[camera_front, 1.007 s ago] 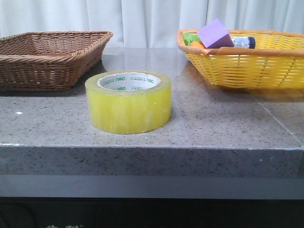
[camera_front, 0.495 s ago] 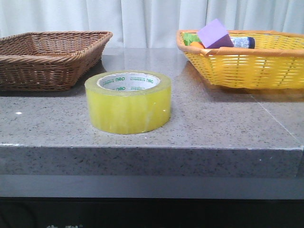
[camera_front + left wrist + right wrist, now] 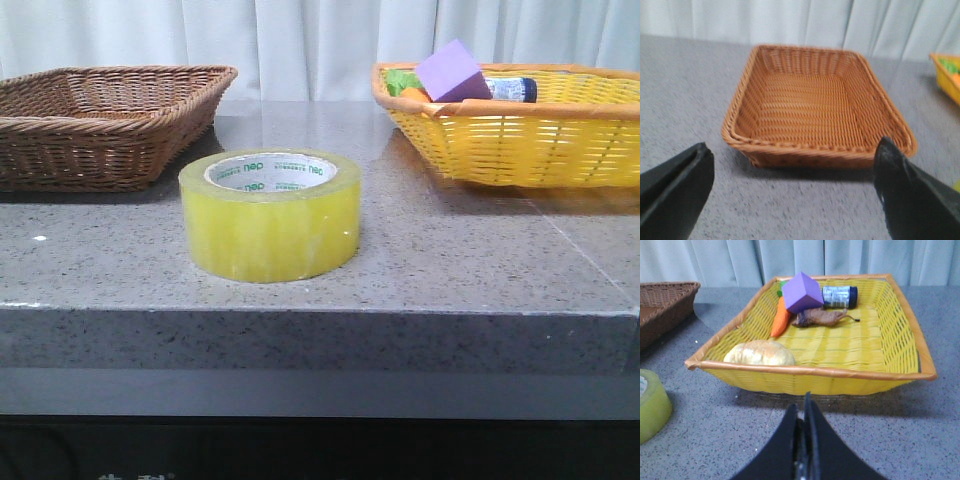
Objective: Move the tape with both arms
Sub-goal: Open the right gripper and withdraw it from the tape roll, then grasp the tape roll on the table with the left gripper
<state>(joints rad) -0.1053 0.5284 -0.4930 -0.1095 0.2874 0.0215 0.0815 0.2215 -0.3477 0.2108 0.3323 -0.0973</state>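
Item one, the tape (image 3: 270, 215): a wide roll of translucent yellow packing tape with a white core carrying green print, lying flat with its hole facing up, sitting near the front edge of the grey speckled bench (image 3: 480, 270), roughly midway between the two baskets and touching neither. Item two, the brown wicker basket (image 3: 100, 120): resting toward the back left corner of the bench, its woven floor showing bare in the left wrist view. Item three, the yellow basket (image 3: 520, 125): standing toward the back right corner, holding a purple block (image 3: 802, 291), an orange carrot-shaped piece (image 3: 780, 319), a dark blue bottle with a white label (image 3: 839, 296), a shrivelled brown item (image 3: 817, 317) and a pale bread-like loaf (image 3: 760, 354) lying against its near wall. Item four, the left gripper (image 3: 795, 195): its two black fingers (image 3: 675, 187) standing wide apart, released and grasping nothing, hovering over the bench just before the brown basket. Item five, the right gripper (image 3: 803, 440): its fingers pressing together, clenched with nothing between them, pointing at the near wall of the yellow basket, with the tape showing at the picture's edge beside it. Item six, white curtains (image 3: 300, 45): hanging behind the back edge of the bench.
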